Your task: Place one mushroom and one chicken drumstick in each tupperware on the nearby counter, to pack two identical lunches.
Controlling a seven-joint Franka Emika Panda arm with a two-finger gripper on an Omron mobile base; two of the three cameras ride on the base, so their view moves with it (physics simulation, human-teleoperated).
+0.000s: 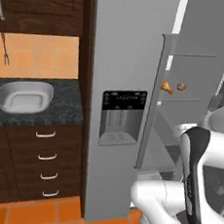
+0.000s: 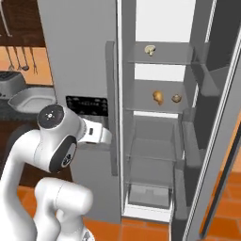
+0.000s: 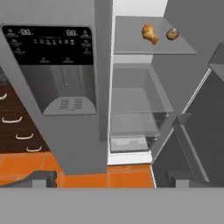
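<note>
- Two shelves in the open fridge carry food: a mushroom lies on the upper shelf, and a chicken drumstick lies on the shelf below, with a second mushroom just beside it but apart.
- From the hand view, that drumstick and mushroom sit near the middle of their shelf; lower shelves and a drawer show beneath.
- One fridge door is closed, with a dark control panel and a dispenser recess in its face; the other door stands swung open at the right.
- Left of the fridge runs a black stone counter over dark wood cabinets with silver drawer handles.
- One pale tupperware with rounded corners rests on the counter, well apart from the fridge food; in the right base view a silver toaster stands just behind it.
- An orange tiled wall backs the counter, utensils hang there, and the floor is orange tile.
- Spread wide, the gripper holds and touches nothing; its dark fingertips point toward the fridge's lower part and the floor.
</note>
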